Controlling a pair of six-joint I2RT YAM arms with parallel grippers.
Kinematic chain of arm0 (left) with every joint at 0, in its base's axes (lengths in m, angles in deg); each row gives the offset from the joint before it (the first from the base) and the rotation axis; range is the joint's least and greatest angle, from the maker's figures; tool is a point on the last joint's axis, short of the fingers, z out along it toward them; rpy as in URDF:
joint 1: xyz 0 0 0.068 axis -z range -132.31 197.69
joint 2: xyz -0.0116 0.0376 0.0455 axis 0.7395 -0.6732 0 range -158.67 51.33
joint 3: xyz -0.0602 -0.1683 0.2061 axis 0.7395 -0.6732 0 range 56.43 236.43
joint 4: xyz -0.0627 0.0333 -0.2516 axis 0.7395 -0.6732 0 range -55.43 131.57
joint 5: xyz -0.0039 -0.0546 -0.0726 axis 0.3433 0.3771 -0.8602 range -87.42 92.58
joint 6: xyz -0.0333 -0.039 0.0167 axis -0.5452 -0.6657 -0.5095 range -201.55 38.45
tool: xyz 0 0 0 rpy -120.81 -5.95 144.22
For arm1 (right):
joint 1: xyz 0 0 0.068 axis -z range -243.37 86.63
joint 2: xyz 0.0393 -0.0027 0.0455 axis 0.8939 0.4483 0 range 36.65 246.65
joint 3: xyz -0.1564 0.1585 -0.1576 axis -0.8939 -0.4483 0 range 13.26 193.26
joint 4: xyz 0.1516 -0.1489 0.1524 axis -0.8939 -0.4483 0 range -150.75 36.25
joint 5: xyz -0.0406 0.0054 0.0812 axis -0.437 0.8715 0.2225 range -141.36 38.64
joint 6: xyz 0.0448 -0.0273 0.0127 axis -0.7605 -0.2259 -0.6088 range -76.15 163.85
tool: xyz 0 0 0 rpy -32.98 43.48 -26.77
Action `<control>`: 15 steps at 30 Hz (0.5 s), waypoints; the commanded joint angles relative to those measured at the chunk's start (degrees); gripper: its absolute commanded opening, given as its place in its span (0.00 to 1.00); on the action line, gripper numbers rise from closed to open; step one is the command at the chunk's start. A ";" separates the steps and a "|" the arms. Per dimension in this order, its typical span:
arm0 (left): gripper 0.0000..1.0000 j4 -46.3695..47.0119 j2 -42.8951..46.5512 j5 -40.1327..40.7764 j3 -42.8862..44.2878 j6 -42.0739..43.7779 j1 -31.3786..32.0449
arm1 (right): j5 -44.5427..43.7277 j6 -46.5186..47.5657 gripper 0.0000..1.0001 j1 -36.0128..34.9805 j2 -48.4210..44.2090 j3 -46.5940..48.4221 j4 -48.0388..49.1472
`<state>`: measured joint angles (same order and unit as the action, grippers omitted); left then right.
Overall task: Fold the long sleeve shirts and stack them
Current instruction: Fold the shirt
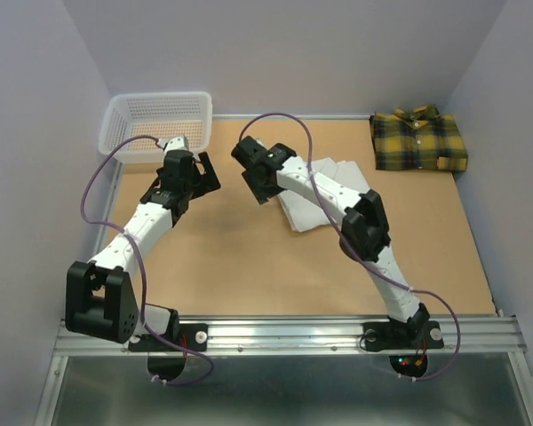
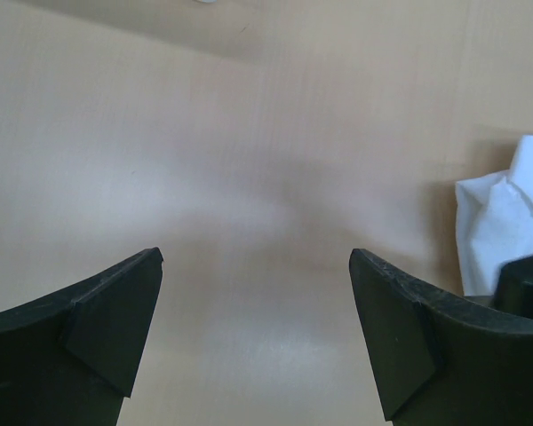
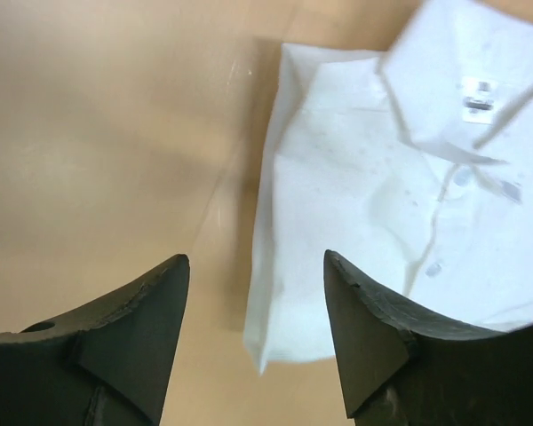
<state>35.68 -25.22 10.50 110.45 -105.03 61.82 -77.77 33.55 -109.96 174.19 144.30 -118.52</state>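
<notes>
Hovering just in front of the basket (image 1: 160, 120) at the far left corner, holding the left hand (image 1: 201, 179) wide open above bare table (image 1: 249, 262), gripping nothing. Hanging the right hand (image 1: 252, 174) with fingers (image 3: 133, 337) parted, also gripping nothing, over the left edge of the folded white shirt (image 1: 304, 213) lying mid-table. Showing the folded plaid shirt (image 1: 417, 142) lying in the far right corner, well apart from the white one.
</notes>
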 commanded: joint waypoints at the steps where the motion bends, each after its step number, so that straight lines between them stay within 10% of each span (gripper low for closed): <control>1: 0.97 1.58 3.60 -3.95 -0.40 -1.91 -0.24 | 2.87 -4.19 0.67 0.44 -16.84 -5.16 7.46; 15: 0.96 4.30 -5.17 -12.67 4.16 -11.67 9.16 | 21.83 -10.60 0.24 12.31 -43.58 -52.01 41.29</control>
<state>36.95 -28.63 -0.45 111.81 -113.14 69.16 -64.64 26.14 -97.04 130.91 99.69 -90.80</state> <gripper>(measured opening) 0.963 0.250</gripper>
